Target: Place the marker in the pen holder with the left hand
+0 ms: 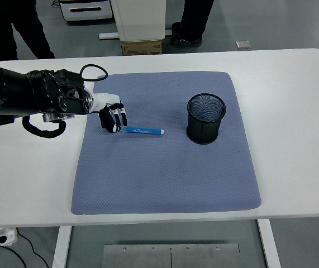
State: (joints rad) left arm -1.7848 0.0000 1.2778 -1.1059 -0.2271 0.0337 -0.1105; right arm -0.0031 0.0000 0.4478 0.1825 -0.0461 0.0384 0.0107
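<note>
One black robot arm [31, 100] comes in from the left side and reaches over the white table [293, 84]. At its end is the left hand [112, 116], black and white, with its fingers [116, 118] curled down over the left end of one blue marker pen [142, 131]. The fingertips are right at that end of the pen, but I cannot tell if they have hold of it or only touch it. The pen lies flat on one big blue-grey cloth mat [165, 184] that covers the middle of the table. The pen points left to right, and its right end has a small white tip.

To the right of the pen, well apart from it, stands one round black mesh pen holder [206, 118]. It is upright on the right part of the mat, and I can see nothing inside it.

At the far side, past the table, the dark legs of two people [190, 19] show on the grey floor, and one brown cardboard box [141, 47] sits there too.
</note>
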